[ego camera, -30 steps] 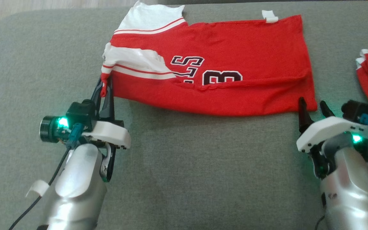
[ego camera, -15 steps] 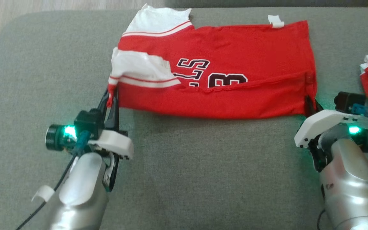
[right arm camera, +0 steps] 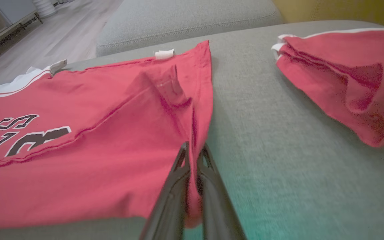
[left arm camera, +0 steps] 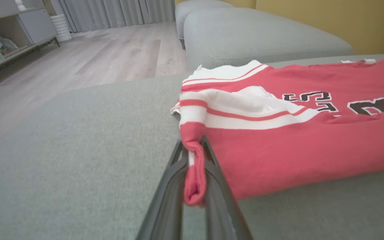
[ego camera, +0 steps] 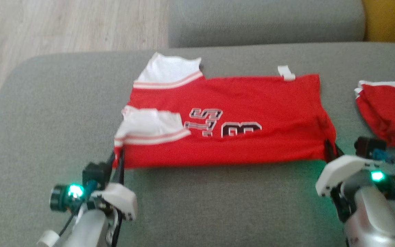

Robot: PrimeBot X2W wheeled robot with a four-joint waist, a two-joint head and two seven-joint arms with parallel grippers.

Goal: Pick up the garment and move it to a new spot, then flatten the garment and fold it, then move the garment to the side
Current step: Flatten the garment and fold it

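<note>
While the red jersey (ego camera: 252, 99) lies stretched lengthwise between them, the left gripper (ego camera: 118, 157) is clamped on its white-sleeve corner. The right gripper (ego camera: 331, 149) pinches the hem-end corner.

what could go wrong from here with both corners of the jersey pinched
1. The left fingers hold only a thin bunched tip of the jersey; it may slip out on a lift.
2. The white sleeve lies loosely folded over the front and may get creased into the fold.
3. The other garment lies near the right fingers; a swing that way might snag it.
</note>
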